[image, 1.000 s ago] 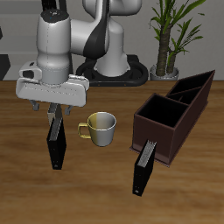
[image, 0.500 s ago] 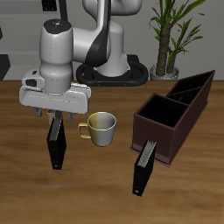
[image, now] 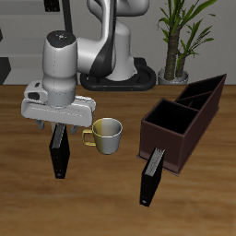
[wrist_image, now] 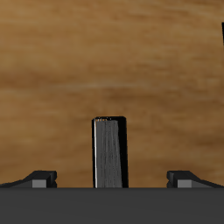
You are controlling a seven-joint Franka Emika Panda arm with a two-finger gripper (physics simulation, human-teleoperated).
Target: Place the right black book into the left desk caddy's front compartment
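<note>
The black book stands upright on the wooden table, a slim black cover with a grey page edge; in the wrist view the book shows end-on between the fingers. My gripper is open just over its top, one fingertip on each side and apart from the covers. The desk caddy, a long dark brown box with open wells, lies across the table beyond the mug.
A cream mug sits close beside the gripper and the book. A second black book stands upright against the caddy's near end. A potted plant is at the back.
The arm has come down a little, bringing the open gripper lower over the top of the book. Nothing on the table has moved.
</note>
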